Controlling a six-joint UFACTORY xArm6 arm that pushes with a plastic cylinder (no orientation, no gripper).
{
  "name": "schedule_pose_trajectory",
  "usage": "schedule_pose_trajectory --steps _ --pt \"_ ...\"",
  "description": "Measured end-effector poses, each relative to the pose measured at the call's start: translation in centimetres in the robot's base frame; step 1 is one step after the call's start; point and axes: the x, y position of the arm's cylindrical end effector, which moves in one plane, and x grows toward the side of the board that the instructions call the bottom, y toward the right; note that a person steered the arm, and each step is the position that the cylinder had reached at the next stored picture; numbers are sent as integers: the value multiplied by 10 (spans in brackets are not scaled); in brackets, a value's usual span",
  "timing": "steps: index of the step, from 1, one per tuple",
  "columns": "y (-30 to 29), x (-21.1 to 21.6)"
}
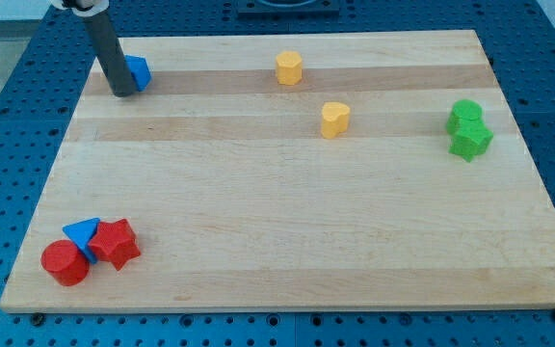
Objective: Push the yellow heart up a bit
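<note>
Yellow heart (334, 119) sits right of the board's centre in the upper half, standing clear of every other block. That is the piece to nudge toward twelve o'clock.

Going from the view's left: at the lower corner a red cylinder (65, 262), a blue triangular block (82, 232) and a red star-like block (115, 242) huddle together, touching. Above them, at the upper corner, my tip (121, 93) rests on the wooden board (277, 222) hard against a blue block (138, 72), which lies at about one o'clock from the tip; its shape is partly hidden by the rod. The rod has no jaws and holds nothing; it can only shove.

Further right, a yellow hexagonal block (289, 67) stands near the top edge, at about eleven o'clock from the heart and apart from it. Far right, two green blocks (468, 128) stand one just behind the other, touching.

The relation that matters: the heart lies well apart from my tip, at roughly three to four o'clock from it. To push it upward, I judge the tip must travel across, pass below the heart, and arrive at its six o'clock side before driving toward twelve. The hexagonal block is offset to the left, so a short straight push should likely miss it.
</note>
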Motion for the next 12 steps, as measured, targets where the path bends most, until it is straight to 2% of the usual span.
schedule_pose_trajectory --steps 2,3,4,6,7,8,9,11,12 --pt "1 8" --pt "35 52" --pt "57 74" --pt "69 81" --pt "108 147" --pt "178 185" --pt "243 180" --pt "251 133" --pt "273 123"
